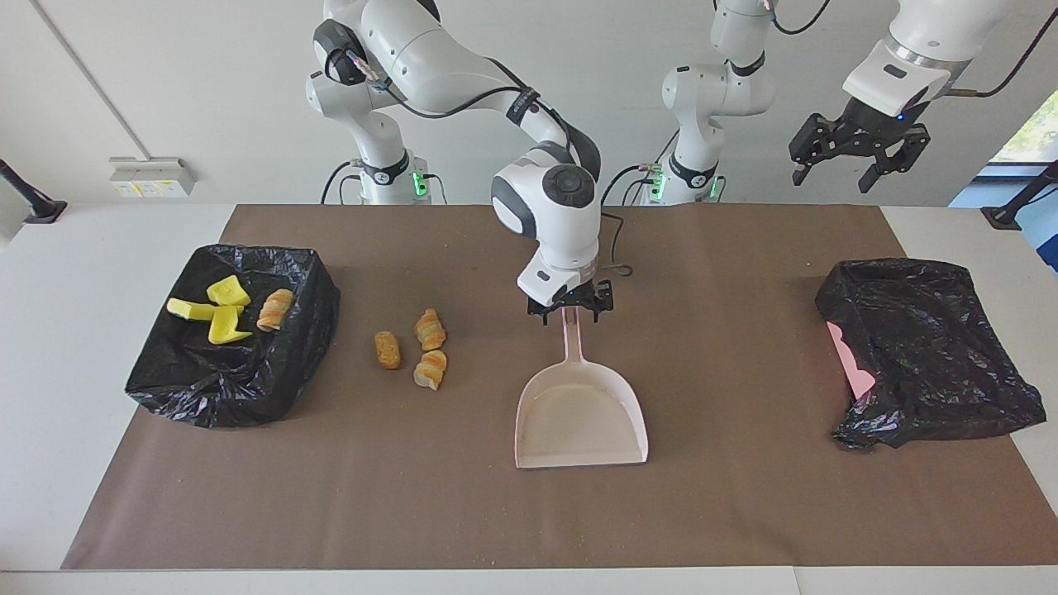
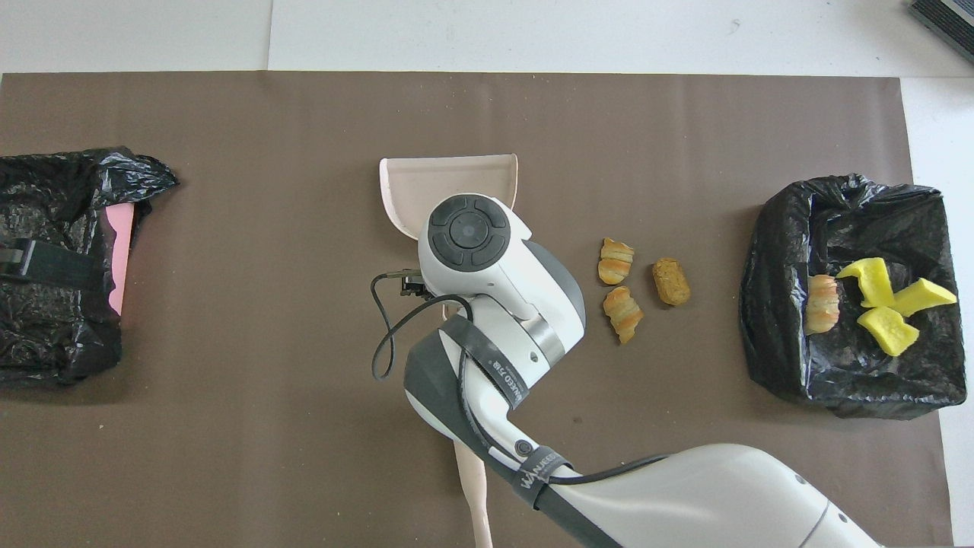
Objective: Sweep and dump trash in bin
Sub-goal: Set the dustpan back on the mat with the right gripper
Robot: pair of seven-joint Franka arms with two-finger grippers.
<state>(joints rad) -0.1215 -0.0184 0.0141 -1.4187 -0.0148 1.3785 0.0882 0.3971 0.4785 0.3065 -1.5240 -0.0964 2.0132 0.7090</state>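
Observation:
A pale pink dustpan (image 1: 581, 417) lies flat mid-mat, its mouth away from the robots and its handle (image 1: 571, 340) toward them. My right gripper (image 1: 570, 309) is open, its fingers astride the handle's end without gripping it. In the overhead view the right arm covers the handle and only the pan (image 2: 449, 179) shows. On the mat between pan and bin lies trash: a brown nugget (image 1: 386, 349) and two orange-striped bread pieces (image 1: 430, 329) (image 1: 431, 368). The black-bag-lined bin (image 1: 240, 380) at the right arm's end holds three yellow chunks (image 1: 219, 310) and one bread piece (image 1: 275, 309). My left gripper (image 1: 860, 161) waits open, raised.
A second black-bag bin (image 1: 934, 347), pink at its edge, sits at the left arm's end. A pale stick-like thing (image 2: 472, 495) shows under the right arm near the robots. A black cable (image 2: 380, 335) loops from the right wrist. Crumbs dot the brown mat (image 1: 744, 512).

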